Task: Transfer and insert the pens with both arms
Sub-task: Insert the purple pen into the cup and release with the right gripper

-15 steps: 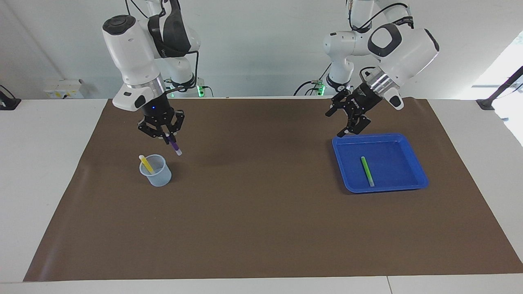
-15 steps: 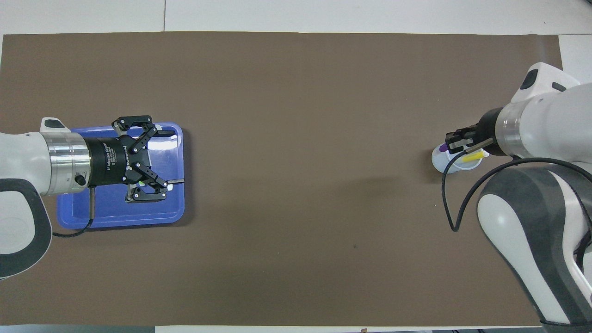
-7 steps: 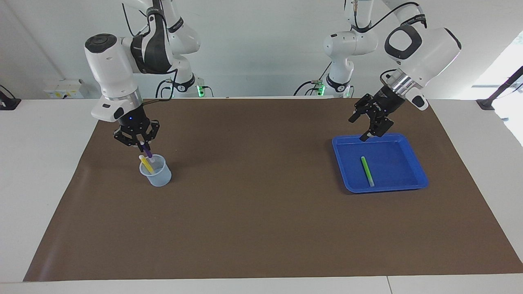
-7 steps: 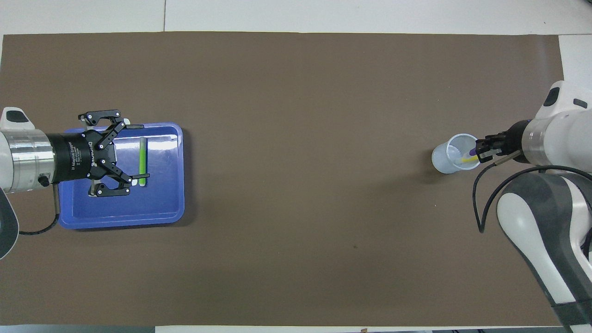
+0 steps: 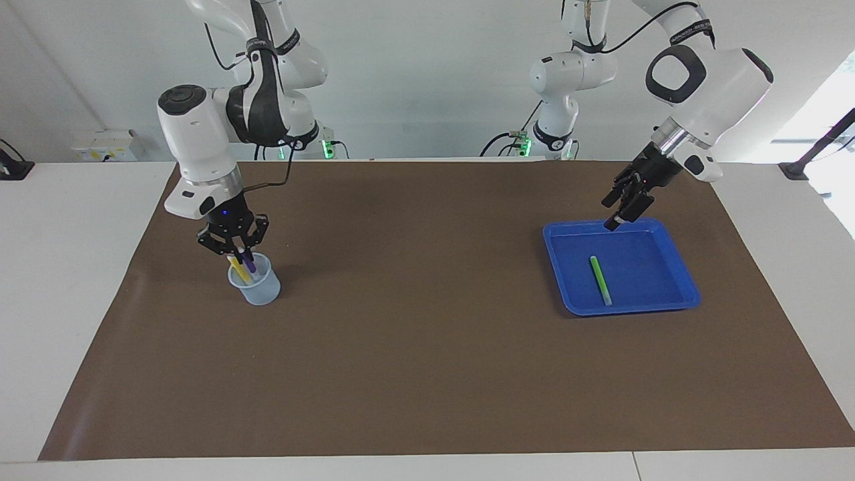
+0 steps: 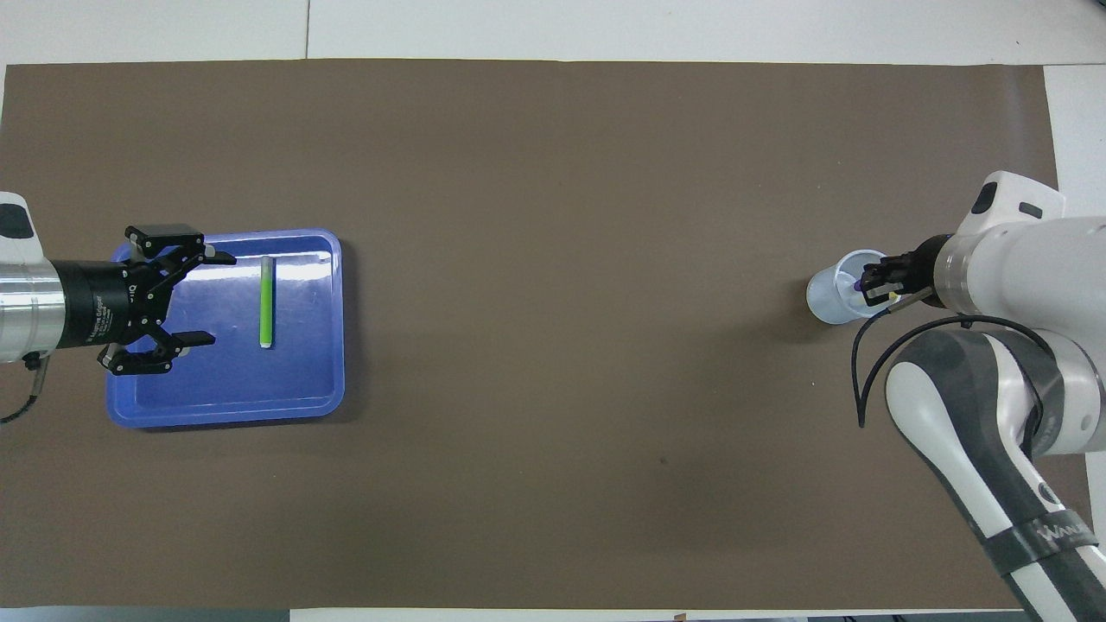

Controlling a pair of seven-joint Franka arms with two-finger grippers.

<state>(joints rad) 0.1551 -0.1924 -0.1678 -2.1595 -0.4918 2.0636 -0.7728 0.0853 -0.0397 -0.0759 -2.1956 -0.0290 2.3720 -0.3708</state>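
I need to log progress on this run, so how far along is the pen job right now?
Done: the yellow marker pen stands in the translucent plastic cup. In hand: the right gripper, directly over the cup, has the purple marker pen lowered into it; whether it is released, I cannot tell. Left: the green marker pen lies in the blue plastic tray, with the left gripper open above the tray, not touching it.
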